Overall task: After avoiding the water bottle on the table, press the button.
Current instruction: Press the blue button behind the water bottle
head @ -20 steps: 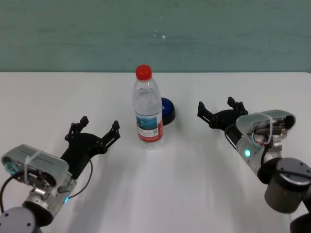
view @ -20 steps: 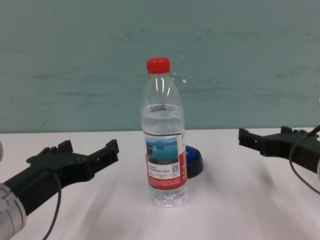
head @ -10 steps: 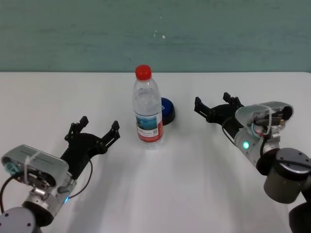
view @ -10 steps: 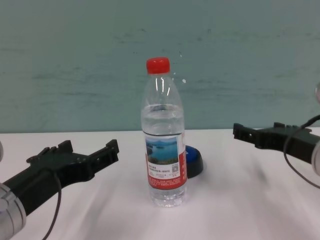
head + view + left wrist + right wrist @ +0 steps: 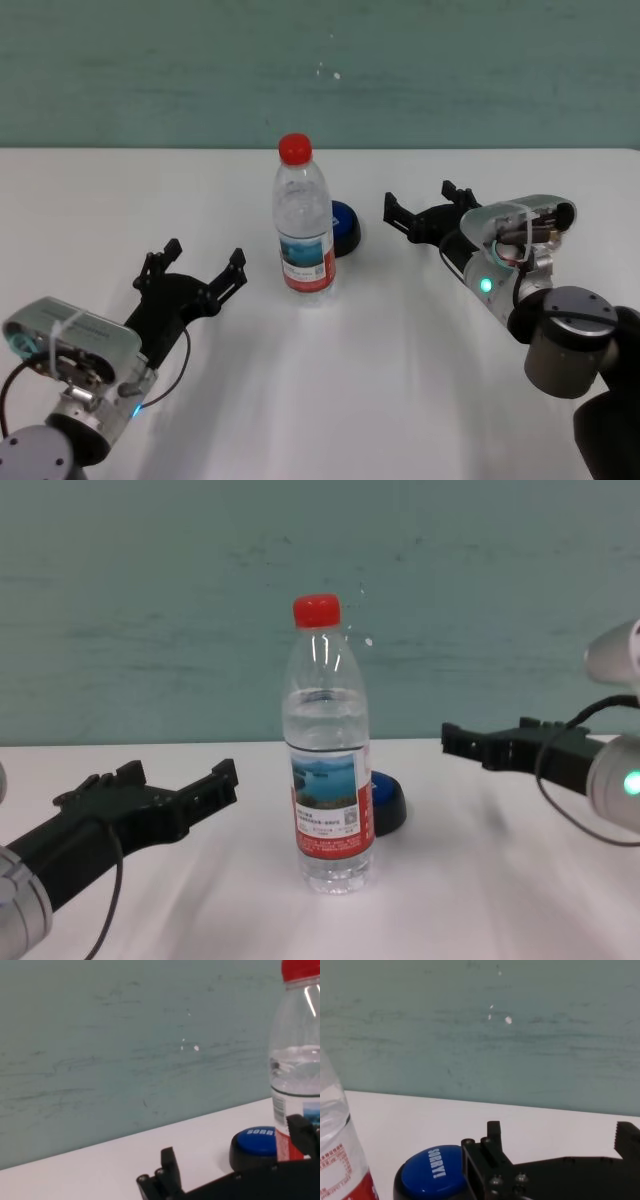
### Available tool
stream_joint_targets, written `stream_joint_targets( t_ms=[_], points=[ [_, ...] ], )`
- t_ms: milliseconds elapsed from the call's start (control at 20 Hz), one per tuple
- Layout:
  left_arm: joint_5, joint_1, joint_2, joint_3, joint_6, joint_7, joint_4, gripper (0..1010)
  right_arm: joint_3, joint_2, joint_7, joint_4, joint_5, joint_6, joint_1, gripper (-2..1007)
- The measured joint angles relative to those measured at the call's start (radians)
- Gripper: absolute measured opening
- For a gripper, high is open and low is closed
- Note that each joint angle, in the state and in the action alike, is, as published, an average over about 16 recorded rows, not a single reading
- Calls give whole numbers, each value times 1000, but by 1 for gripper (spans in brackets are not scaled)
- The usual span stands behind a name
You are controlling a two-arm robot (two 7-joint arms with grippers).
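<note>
Your table [image 5: 420, 400] is a wide white top. On it the water bottle [image 5: 303, 225] stands upright near the middle, red cap on, nothing touching it. Your left gripper [image 5: 195, 275] sits parked low on the bottle's left side, fingers spread and holding nothing. Your right gripper [image 5: 425, 215] hovers above the table to the right of the bottle, fingers parted and empty, aimed toward the button [image 5: 344, 227]. That small blue dome sits just behind the bottle on its right side, partly hidden by it. As I judge it, the bottle is being skirted on the right, while the press itself is not yet done: the right gripper is near the button but apart from it.
</note>
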Motion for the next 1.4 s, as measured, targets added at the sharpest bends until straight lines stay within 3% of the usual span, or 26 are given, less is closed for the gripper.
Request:
stream_joint_targets(
  t_ms=[1400],
  points=[
    [0, 0, 0, 0, 0, 0, 0, 1010, -41, -49, 14, 219, -71, -21, 156, 1004]
  ],
)
